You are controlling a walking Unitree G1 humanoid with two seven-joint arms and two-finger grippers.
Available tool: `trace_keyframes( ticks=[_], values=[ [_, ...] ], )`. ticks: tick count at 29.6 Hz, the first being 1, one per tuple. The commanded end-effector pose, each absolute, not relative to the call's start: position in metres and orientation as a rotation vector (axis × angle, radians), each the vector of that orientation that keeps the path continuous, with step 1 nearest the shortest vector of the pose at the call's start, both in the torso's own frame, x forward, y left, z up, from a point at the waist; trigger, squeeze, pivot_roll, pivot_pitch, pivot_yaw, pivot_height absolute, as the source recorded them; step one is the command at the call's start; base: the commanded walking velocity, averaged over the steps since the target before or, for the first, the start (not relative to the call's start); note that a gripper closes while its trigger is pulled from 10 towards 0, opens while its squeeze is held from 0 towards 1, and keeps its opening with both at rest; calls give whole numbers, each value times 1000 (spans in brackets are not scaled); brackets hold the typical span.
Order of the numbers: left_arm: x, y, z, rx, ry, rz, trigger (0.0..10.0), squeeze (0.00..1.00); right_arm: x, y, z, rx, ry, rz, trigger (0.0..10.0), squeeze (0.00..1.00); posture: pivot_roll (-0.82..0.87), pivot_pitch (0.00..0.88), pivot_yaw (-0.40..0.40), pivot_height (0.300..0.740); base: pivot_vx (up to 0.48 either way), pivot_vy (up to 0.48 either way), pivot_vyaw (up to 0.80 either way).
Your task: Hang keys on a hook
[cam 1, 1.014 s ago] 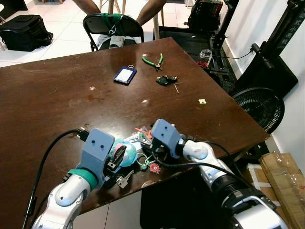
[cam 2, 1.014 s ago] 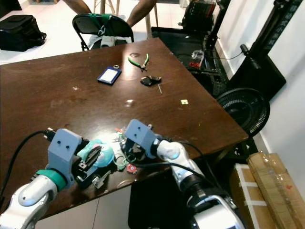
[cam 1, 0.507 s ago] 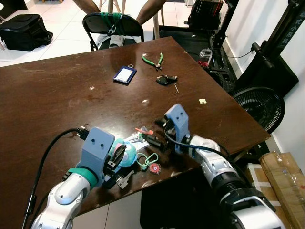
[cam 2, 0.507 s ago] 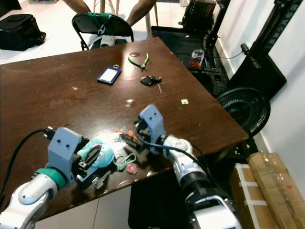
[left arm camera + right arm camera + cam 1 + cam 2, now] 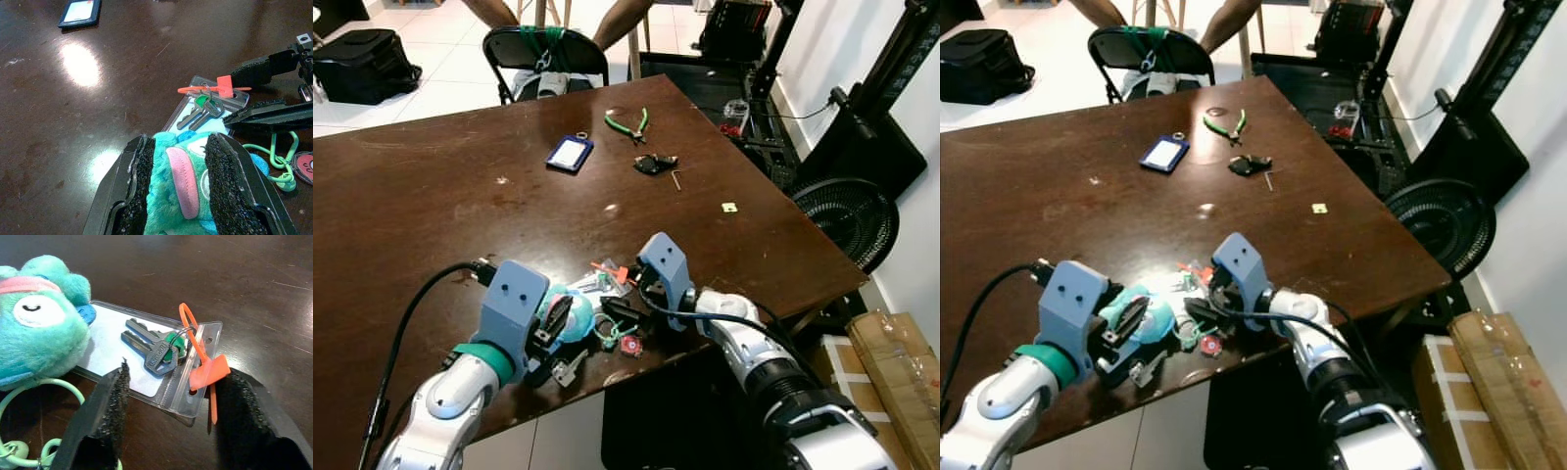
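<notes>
Right gripper (image 5: 168, 431) open, fingers straddling the keys (image 5: 155, 350) on clear card sleeve (image 5: 146, 377); left gripper (image 5: 178, 183) clamps teal plush toy (image 5: 178, 196) near table (image 5: 431, 196) edge

The right end effector (image 5: 619, 311) changed its place twice within the second. One second before, it was low over the keys (image 5: 157, 350) and covered them, just beside the teal plush toy (image 5: 570, 315). Half a second before, it had lifted and drawn back from the plush toy, to the right, with its wrist housing turned upright. Now it had come down again toward the plush toy, and its fingers (image 5: 105, 423) stood spread, one on each side of the clear sleeve (image 5: 146, 367) on which the keys and the orange tag (image 5: 208, 369) lay.
</notes>
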State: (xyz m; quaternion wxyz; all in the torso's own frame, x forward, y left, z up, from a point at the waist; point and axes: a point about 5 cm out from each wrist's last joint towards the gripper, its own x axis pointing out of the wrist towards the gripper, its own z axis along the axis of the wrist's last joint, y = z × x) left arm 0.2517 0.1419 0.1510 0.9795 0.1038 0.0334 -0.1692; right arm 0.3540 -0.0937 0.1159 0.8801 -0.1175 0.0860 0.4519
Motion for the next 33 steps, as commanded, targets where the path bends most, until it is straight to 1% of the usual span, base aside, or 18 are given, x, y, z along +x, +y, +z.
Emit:
trace_keyframes(
  ticks=[1, 25, 29, 31, 32, 33],
  values=[
    [251, 145, 145, 217, 96, -330, 10000, 0, 349, -95, 101, -242, 246, 942, 0, 0, 20, 113, 67, 740, 0, 0, 0],
    [252, 147, 144, 209, 101, -312, 10000, 0, 349, -92, 103, -219, 213, 925, 0, 0, 26, 100, 62, 740, 0, 0, 0],
    [251, 147, 143, 205, 101, -310, 10000, 0, 351, -92, 110, -204, 172, 908, 0, 0, 24, 96, 60, 740, 0, 0, 0],
    [250, 148, 144, 200, 94, -304, 10000, 0, 353, -96, 130, -161, 49, 864, 0, 0, 19, 89, 55, 740, 0, 0, 0],
    [250, 148, 144, 200, 94, -304, 10000, 0, 353, -96, 130, -161, 49, 864, 0, 0, 19, 89, 55, 740, 0, 0, 0],
    [250, 148, 146, 195, 86, -301, 10000, 0, 352, -100, 143, -130, -26, 830, 3412, 0, 9, 85, 55, 740, 0, 0, 0]
  ],
)
